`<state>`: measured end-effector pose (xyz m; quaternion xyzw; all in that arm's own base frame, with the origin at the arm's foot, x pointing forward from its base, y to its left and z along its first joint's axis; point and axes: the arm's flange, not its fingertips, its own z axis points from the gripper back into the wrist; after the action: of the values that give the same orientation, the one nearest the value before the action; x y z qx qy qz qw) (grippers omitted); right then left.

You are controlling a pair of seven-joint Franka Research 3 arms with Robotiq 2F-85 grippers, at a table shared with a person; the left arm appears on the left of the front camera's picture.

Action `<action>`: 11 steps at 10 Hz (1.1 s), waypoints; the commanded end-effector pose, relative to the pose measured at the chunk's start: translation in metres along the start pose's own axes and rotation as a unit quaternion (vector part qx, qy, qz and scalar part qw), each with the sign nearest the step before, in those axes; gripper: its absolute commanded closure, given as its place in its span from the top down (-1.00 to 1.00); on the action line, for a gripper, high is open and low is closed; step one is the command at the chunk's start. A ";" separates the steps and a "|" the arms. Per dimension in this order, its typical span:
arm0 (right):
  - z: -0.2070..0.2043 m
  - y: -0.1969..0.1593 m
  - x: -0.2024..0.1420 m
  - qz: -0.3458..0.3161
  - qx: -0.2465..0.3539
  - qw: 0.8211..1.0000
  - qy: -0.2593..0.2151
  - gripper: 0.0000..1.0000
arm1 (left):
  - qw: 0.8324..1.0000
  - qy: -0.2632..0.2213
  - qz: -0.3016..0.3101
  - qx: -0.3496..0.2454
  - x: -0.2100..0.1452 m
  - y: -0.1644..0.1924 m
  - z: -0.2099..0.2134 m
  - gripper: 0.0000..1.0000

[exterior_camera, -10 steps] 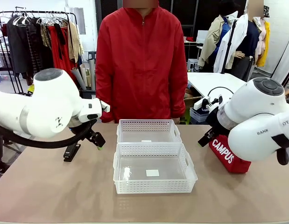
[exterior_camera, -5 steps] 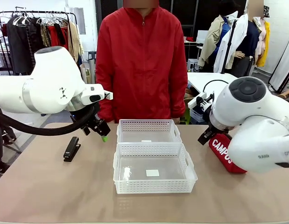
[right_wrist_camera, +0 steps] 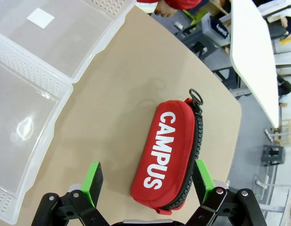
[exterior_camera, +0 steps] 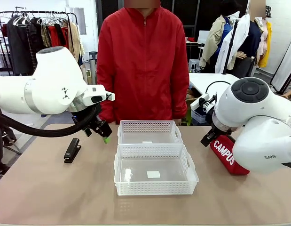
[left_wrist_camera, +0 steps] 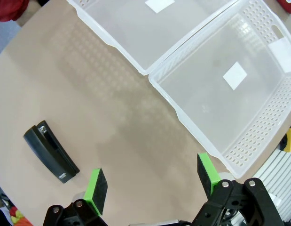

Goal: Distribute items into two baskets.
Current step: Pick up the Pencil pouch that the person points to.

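The black stapler (exterior_camera: 72, 149) (left_wrist_camera: 50, 153) lies on the table, left of the two white baskets. My left gripper (exterior_camera: 103, 135) (left_wrist_camera: 152, 178) hangs open and empty between the stapler and the far basket (exterior_camera: 150, 133) (left_wrist_camera: 150, 28). The larger near basket (exterior_camera: 155, 170) (left_wrist_camera: 220, 89) holds nothing but a white sticker. At the table's right side lies the red CAMPUS pouch (exterior_camera: 226, 155) (right_wrist_camera: 171, 153). Directly above it my right gripper (exterior_camera: 206, 138) (right_wrist_camera: 146, 180) stands open, its green pads (right_wrist_camera: 92, 181) either side of the pouch's near end without touching it.
A person in a red jacket (exterior_camera: 143, 61) stands at the far edge behind the baskets, hands down at the sides. The table's right edge (right_wrist_camera: 237, 141) runs close beyond the pouch. Bare tabletop (exterior_camera: 51, 188) lies in front of the stapler and baskets.
My left arm has lifted a little. The right arm shifted slightly over the pouch. Both grippers stayed open.
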<state>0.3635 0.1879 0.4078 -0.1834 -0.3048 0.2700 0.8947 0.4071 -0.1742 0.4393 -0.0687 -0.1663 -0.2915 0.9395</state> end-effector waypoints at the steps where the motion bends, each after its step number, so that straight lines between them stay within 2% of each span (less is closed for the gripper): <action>1: 0.000 0.001 0.003 0.004 0.002 1.000 -0.007 1.00 | 1.000 -0.003 0.001 0.003 -0.003 0.002 0.000 1.00; 3: 0.000 0.001 0.000 0.001 0.000 1.000 -0.001 1.00 | 1.000 -0.003 0.001 0.003 -0.003 0.002 0.000 1.00; 5: 0.005 -0.019 0.019 -0.069 0.113 0.991 0.007 1.00 | 1.000 0.000 0.001 0.001 0.000 0.001 0.000 1.00; 7: 0.012 -0.032 0.032 -0.097 0.193 0.976 0.024 1.00 | 0.999 0.028 0.019 -0.016 0.001 0.004 0.002 1.00; 8: 0.017 -0.039 0.036 -0.116 0.225 0.967 0.021 1.00 | 0.998 0.029 0.026 -0.039 0.004 0.005 0.007 1.00; 9: 0.024 -0.049 0.040 -0.132 0.270 0.954 0.019 1.00 | 0.995 0.028 0.039 -0.087 0.008 0.007 0.017 1.00; 11: 0.034 -0.068 0.044 -0.180 0.341 0.923 0.002 1.00 | 0.983 -0.002 0.083 -0.164 0.017 0.011 0.044 1.00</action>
<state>0.3930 0.1947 0.4703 0.1564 -0.2314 0.2043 0.9382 0.4107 -0.1730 0.4719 -0.1820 -0.1122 -0.2518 0.9439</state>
